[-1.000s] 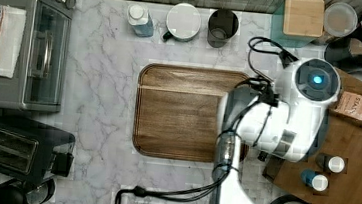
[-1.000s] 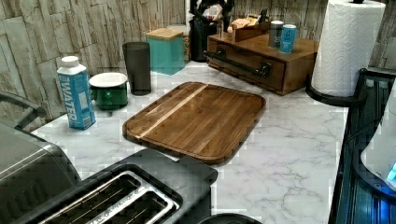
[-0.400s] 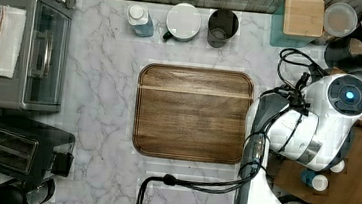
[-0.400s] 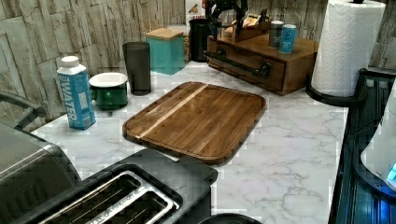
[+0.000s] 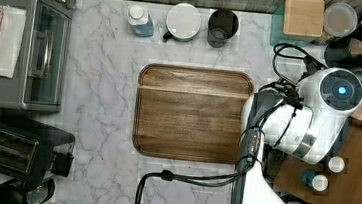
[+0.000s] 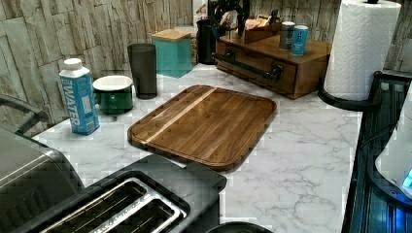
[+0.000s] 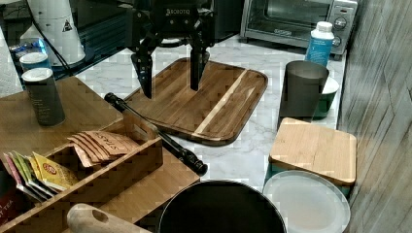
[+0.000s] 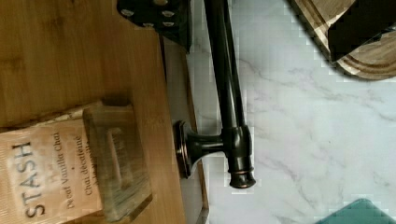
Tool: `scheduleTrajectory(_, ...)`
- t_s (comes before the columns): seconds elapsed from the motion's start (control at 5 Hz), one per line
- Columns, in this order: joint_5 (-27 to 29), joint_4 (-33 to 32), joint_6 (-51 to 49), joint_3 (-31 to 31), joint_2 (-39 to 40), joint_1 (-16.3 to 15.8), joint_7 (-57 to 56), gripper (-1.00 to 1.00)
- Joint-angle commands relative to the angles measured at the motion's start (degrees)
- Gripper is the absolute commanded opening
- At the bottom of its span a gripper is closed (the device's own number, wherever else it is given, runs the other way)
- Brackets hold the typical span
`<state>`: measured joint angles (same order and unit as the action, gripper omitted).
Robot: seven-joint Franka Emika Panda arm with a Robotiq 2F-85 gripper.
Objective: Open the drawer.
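**Bar handle is the grip point**

The drawer (image 6: 257, 73) sits closed in the wooden organiser at the left view's upper right. The gripper (image 7: 170, 77) hangs above its black bar handle (image 7: 155, 133), its 2 fingers spread wide. The handle looks rigid, probably smooth; grasp mid-bar between the posts.

A kitchen counter is shown.
A marble worktop (image 5: 104, 99) is seen, on which a toaster oven (image 5: 24, 41), toaster (image 5: 18, 149) and cutting board (image 5: 193, 113) are set.
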<state>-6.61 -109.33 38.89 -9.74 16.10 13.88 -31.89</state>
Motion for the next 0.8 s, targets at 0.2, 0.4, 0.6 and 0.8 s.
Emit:
scheduleTrajectory(0.2, -3.4, 1.87, 2.03, -0.61, 1.48, -0.28, -1.31, 1.0)
scheduleTrajectory(0.4, -3.94, -1.3, 4.09, -1.16, 0.93, -0.81, 0.91, 1.0)
scheduleTrajectory(0.6, -2.87, -3.37, 5.18, -2.9, 1.88, -2.85, 1.98, 1.0)
scheduleTrajectory(0.8, -2.29, -6.02, 8.33, -0.89, 1.81, -0.69, 1.84, 1.0)
